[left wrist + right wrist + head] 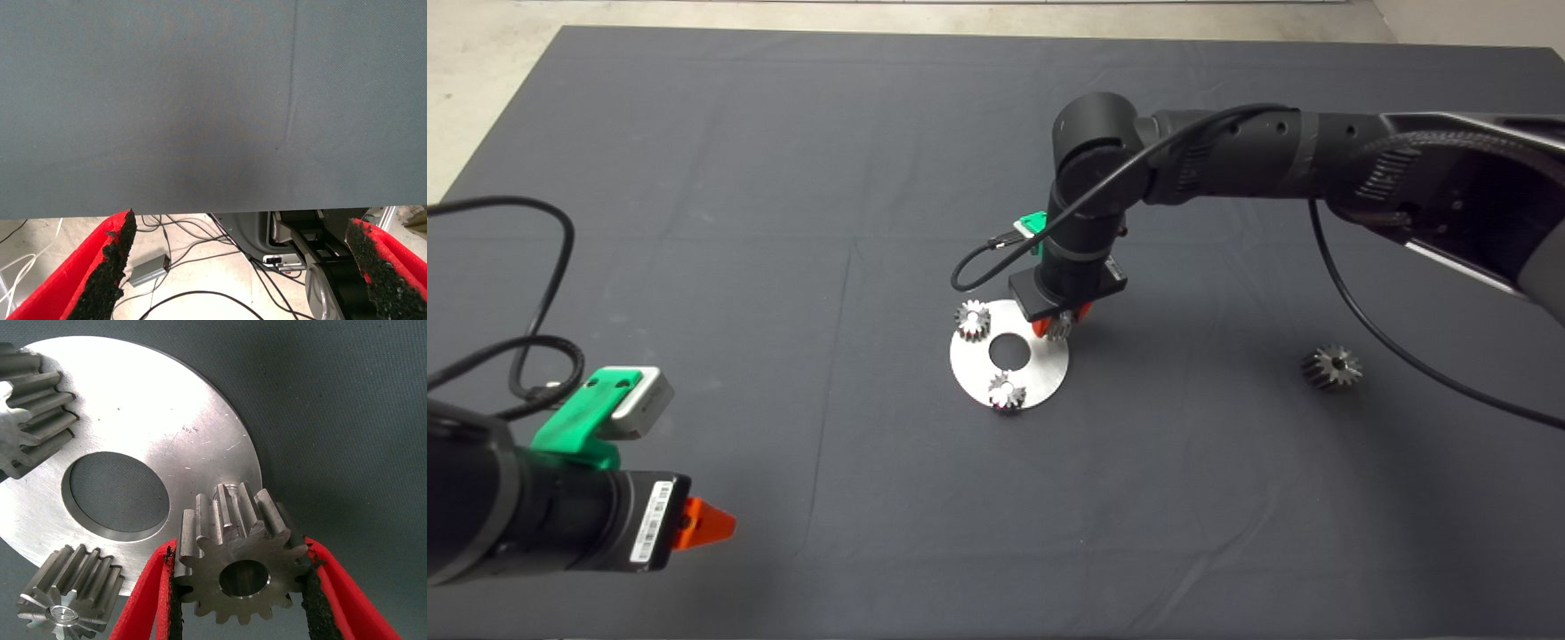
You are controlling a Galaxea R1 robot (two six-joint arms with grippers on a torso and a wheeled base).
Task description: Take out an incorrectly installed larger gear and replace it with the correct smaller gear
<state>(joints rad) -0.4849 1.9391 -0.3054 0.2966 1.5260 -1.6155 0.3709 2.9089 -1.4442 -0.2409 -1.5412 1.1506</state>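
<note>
My right gripper (1060, 322) is shut on the smaller gear (240, 567), a grey toothed gear with a central hole, gripped on both sides by the red fingers (143, 600). It is held at the right edge of the round steel plate (1040, 360), and I cannot tell whether it is seated. Two matching small gears (972, 319) (1005, 390) stand on the plate around its centre hole. The larger gear (1331, 367), darker and wider, lies alone on the mat to the right. My left gripper (703, 524) is parked at the lower left, open.
The dark mat (783, 178) covers the table, with pale floor beyond its far edge. A black cable (534, 267) loops at the left. In the left wrist view, cables and a small grey box (150, 270) lie on the floor past the mat's edge.
</note>
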